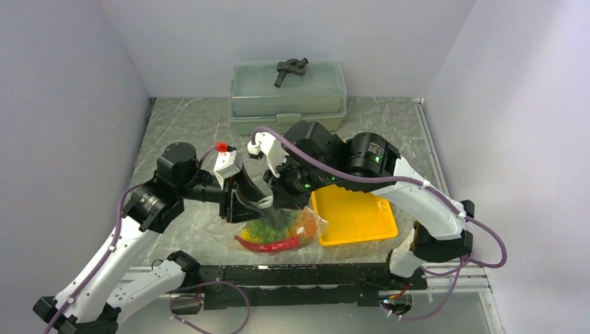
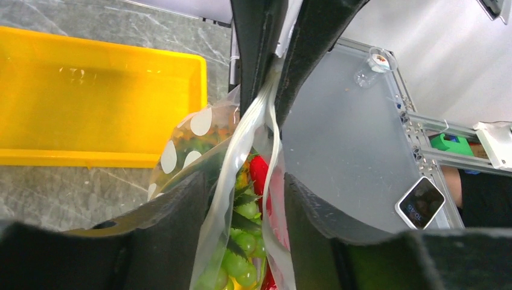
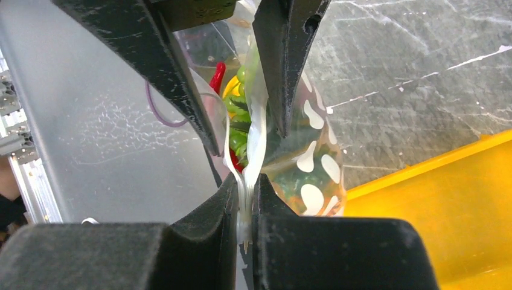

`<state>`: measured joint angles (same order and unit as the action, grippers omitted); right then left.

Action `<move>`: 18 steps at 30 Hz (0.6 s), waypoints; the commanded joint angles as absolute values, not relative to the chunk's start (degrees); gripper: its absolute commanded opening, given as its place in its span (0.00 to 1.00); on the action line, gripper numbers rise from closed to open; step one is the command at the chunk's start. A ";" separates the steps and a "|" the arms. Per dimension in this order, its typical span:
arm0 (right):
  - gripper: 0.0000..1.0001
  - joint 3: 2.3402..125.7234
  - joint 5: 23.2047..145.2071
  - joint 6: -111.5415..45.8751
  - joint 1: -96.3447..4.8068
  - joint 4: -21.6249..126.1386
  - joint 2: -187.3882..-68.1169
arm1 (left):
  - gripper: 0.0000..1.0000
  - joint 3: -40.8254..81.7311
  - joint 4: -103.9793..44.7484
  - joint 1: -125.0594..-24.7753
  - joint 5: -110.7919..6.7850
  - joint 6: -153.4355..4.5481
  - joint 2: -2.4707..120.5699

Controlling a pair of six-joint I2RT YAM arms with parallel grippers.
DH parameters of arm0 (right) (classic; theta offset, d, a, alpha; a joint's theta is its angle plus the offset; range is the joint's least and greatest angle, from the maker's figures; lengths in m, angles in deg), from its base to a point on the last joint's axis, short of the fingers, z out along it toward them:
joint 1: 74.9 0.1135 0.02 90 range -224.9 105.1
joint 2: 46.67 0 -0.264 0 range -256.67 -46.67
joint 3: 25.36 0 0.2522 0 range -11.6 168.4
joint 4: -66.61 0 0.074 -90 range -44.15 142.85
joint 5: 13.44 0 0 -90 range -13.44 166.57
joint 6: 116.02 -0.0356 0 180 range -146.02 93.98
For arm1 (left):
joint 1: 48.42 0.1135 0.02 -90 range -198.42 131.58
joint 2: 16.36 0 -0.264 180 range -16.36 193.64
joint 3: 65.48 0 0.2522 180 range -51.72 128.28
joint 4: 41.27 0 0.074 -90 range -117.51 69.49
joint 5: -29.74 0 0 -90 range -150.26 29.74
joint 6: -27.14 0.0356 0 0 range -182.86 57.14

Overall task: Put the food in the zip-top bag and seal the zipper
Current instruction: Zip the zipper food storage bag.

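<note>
Near the front edge of the table (image 1: 179, 129), at lower centre of the top view, the zip-top bag (image 1: 278, 233) rests on its belly. The red chili (image 1: 268, 245) and green grapes (image 2: 241, 269) lie inside. Its right side is just beside the yellow tray (image 1: 355, 216), and bare table shows to its left. The bag's mouth rises toward the arms, and the zipper (image 3: 253, 151) runs lengthwise from one tool to the other. The right tool (image 3: 244, 188) is clamped on that strip. The left tool (image 2: 244, 181) straddles it, fingers apart on either side. Farther back, bare table separates the arms from the lidded box (image 1: 289, 94) by the rear wall.
</note>
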<state>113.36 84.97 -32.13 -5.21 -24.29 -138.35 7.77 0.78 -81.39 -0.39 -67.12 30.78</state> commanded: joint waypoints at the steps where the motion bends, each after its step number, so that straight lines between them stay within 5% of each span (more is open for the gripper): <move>1: 0.00 116.03 84.21 -33.96 -5.68 -21.99 -137.32 | 0.48 8.11 2.06 -81.62 -1.78 -65.02 30.79; 4: 0.00 115.85 84.17 -34.10 -5.72 -22.05 -137.84 | 0.35 8.37 2.41 -81.64 -1.95 -64.72 31.17; 8: 0.00 115.22 84.28 -34.02 -5.80 -21.83 -137.85 | 0.00 8.49 2.66 -81.62 -3.22 -64.59 30.88; 15: 0.00 110.88 83.11 -33.64 -5.81 -20.50 -135.45 | 0.00 8.05 2.31 -81.64 -3.52 -64.36 29.12; 18: 0.13 108.21 81.73 -32.96 -5.81 -19.65 -134.12 | 0.00 7.97 2.43 -81.64 -2.62 -64.26 28.66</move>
<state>110.37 84.25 -33.11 -5.55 -23.13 -137.76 7.64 3.69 -81.50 -3.78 -66.26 30.23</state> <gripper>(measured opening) 0.096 0.015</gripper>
